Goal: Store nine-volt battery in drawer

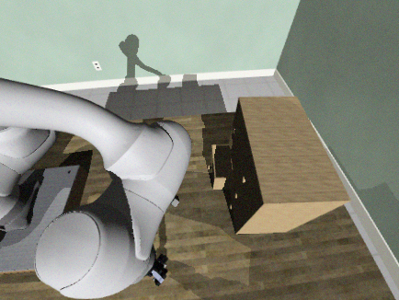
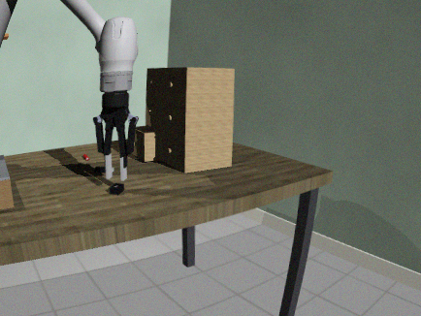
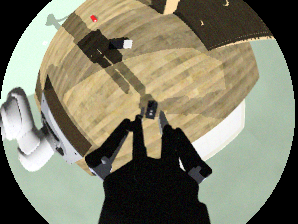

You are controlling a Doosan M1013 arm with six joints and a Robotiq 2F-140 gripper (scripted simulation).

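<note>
Hovering part-open and empty, gripper (image 2: 115,173) has the nine-volt battery (image 2: 116,188) just below its fingertips; should drop straight, straddle it squarely, then close before heading for the pulled-out drawer (image 2: 145,143).

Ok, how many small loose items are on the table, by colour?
Red item: 1
Black item with a white end: 1
Black block, likely the nine-volt battery: 1
Total: 3
</note>
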